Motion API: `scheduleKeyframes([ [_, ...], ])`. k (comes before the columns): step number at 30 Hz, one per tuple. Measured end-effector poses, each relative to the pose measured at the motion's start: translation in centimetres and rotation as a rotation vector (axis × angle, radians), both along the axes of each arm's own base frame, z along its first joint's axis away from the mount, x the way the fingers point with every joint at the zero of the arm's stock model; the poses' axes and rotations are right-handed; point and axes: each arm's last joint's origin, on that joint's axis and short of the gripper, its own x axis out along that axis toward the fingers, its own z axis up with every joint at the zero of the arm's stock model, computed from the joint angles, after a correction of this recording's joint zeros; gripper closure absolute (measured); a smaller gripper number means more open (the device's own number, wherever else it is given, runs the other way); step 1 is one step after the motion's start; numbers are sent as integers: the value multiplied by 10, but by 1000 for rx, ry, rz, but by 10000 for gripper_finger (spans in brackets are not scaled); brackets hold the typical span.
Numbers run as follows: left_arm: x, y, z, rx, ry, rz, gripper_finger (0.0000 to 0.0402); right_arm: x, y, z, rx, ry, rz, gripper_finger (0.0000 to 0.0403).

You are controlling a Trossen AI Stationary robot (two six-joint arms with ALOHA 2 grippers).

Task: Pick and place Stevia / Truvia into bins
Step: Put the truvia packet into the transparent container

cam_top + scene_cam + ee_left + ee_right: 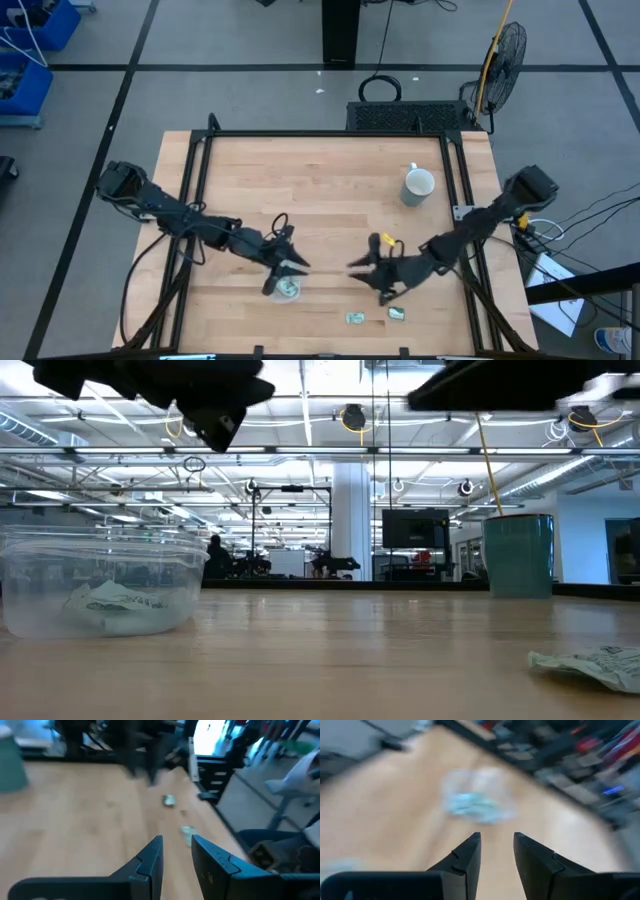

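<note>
your left end effector (291, 266) hangs just above the clear bin (287, 288), which sits near the front edge of the tabletop (320, 180), left of centre. its fingers (150, 862) stand slightly apart with nothing between them. the bin (100, 588) already holds crumpled pale green and white packets (115, 603). your right end effector (358, 266) is over the tabletop a little right of centre, pointing toward the bin, fingers (465, 855) parted by a narrow gap and holding nothing. the bin shows blurred ahead of it (477, 800). two stevia packets lie loose near the front edge, right of the bin: one (355, 318) closer to centre, the other (396, 313) just beside it further right. one of them shows in the low view (590, 665), can't tell which. a grey-white mug (418, 185) stands near the right edge toward the back, well apart from both arms.
</note>
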Motion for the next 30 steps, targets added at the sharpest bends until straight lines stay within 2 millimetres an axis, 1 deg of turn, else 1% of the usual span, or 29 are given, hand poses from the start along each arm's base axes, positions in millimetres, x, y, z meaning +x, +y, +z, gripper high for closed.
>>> scheduleKeyframes([
  [2,2,6,0,45,-13,26,295,-13,6,9,148,93,40,293],
  [5,5,15,-2,80,-7,79,295,-29,11,16,403,242,25,293],
  [7,7,21,-2,87,-7,113,295,-41,12,11,515,373,-28,293],
  [10,9,29,-2,91,-7,144,295,-54,17,-3,616,550,-142,293],
  [13,10,35,-2,94,-2,164,295,-63,23,-20,662,630,-228,293],
  [15,11,38,-3,99,12,172,295,-65,27,-30,675,653,-247,292],
  [22,10,41,-8,112,61,179,295,-54,42,-47,755,704,-155,289],
  [27,9,41,-9,113,73,175,295,-54,44,-64,719,778,-159,264],
  [30,9,41,-9,114,74,175,295,-53,44,-68,680,777,-146,248],
])
